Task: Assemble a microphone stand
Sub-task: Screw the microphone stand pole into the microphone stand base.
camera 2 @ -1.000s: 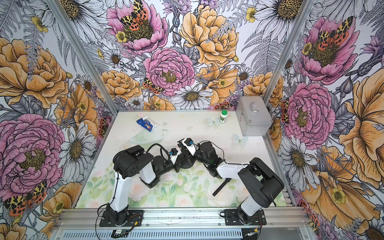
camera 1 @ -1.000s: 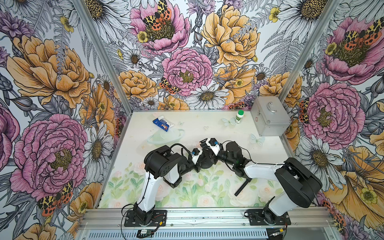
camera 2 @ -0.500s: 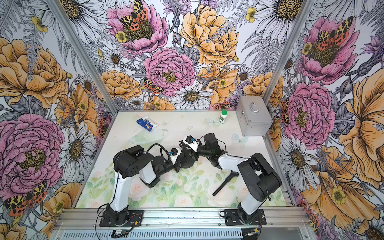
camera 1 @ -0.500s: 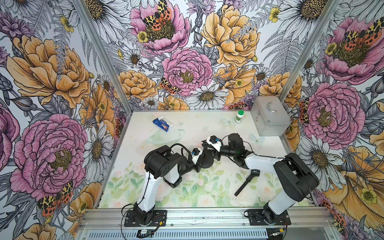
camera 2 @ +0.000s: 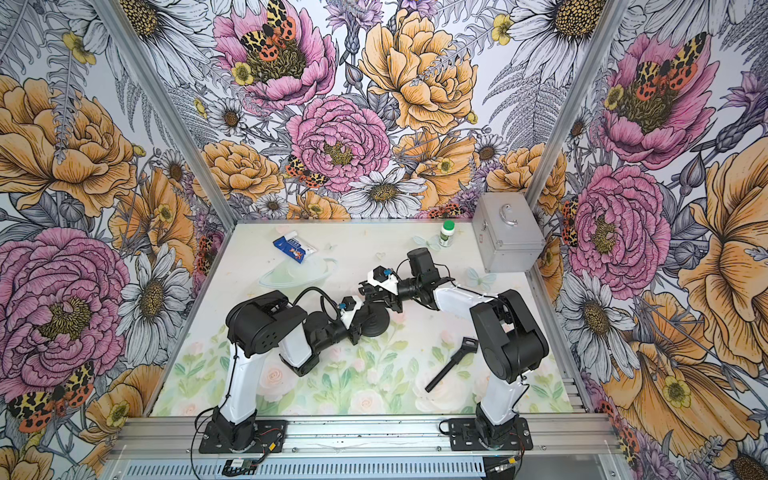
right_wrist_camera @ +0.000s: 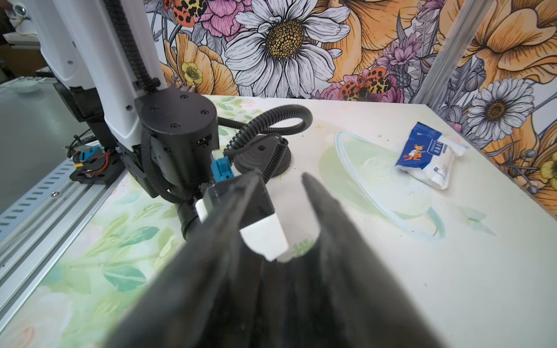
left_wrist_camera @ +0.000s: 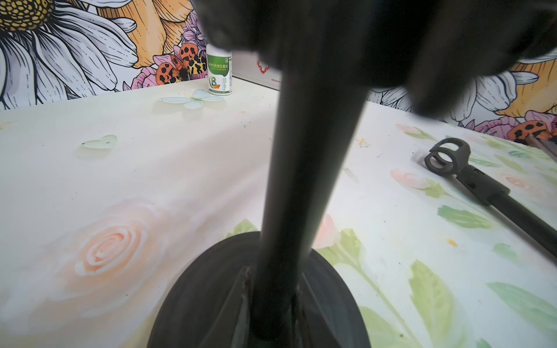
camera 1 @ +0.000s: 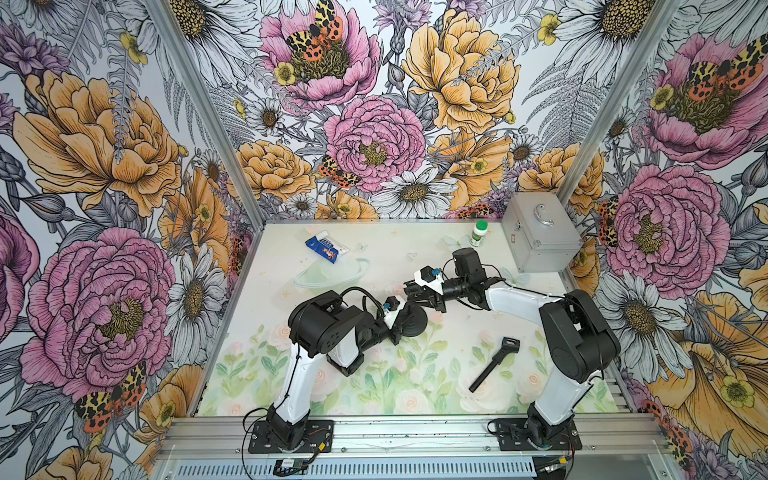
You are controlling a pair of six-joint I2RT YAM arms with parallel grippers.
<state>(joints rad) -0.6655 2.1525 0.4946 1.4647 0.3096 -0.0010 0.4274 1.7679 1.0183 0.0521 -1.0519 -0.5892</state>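
Right end effector (camera 1: pixel 419 294) now no farther tableward.

Both top views look steeply down from high above the near rail, sharing the whole table (camera 1: pixel 374 266). The left wrist camera sits low, close behind the round base (left_wrist_camera: pixel 259 304), facing far-right; the right wrist camera faces left, past the left arm (right_wrist_camera: pixel 177 141).

Evenly and brightly lit from above; soft, faint shadows on table (camera 1: pixel 374 257). No glare. Sharp in both top views. Wrist views wide-angle, bent at edges; near fingers (right_wrist_camera: pixel 331 241) and pole (left_wrist_camera: pixel 301 180) blurred.
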